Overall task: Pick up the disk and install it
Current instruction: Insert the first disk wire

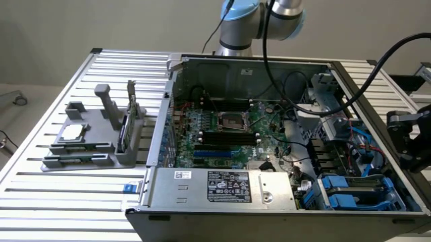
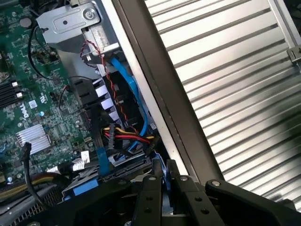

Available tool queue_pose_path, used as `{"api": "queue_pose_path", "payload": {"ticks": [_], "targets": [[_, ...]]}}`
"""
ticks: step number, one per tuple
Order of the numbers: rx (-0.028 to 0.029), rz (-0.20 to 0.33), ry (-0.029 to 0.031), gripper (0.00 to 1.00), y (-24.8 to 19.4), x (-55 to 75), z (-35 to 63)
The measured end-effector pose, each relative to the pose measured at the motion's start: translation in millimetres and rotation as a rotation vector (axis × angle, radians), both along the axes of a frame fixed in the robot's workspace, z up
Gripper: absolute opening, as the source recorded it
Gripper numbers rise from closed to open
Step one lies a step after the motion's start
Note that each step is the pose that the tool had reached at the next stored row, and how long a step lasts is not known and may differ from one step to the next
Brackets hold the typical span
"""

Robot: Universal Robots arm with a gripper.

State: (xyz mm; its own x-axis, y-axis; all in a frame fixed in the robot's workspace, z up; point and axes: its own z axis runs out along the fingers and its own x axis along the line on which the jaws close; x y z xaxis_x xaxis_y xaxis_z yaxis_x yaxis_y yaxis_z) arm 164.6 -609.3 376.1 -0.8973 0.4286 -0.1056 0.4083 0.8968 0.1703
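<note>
Pincer (image 2: 162, 176) clamped on thin blue-grey edge, likely disk (image 2: 162, 207), hanging vertical over computer case (image 1: 269, 224) side wall, probably for bay entry.

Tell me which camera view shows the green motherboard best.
The exterior view. There the green rectangular motherboard lies almost whole inside the open grey metal computer case, with its central socket and long slots in sight. The wrist view catches one portion of it, with a silver finned heat sink on it.
</note>
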Motion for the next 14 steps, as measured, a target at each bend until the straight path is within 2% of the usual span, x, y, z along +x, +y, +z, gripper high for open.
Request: {"api": "queue_pose_path", "payload": {"ticks": [5,11,13,14], "targets": [[-0.0077,-0.016,0.0013,0.18,0.9,-6.8,-7.5],[-0.015,-0.075,0.0079,0.18,2.7,-7.4,-14.2],[-0.0174,-0.095,0.0103,0.2,3.4,-7.6,-16.5],[-0.0188,-0.105,0.0116,0.27,3.7,-7.7,-17.5]]}}
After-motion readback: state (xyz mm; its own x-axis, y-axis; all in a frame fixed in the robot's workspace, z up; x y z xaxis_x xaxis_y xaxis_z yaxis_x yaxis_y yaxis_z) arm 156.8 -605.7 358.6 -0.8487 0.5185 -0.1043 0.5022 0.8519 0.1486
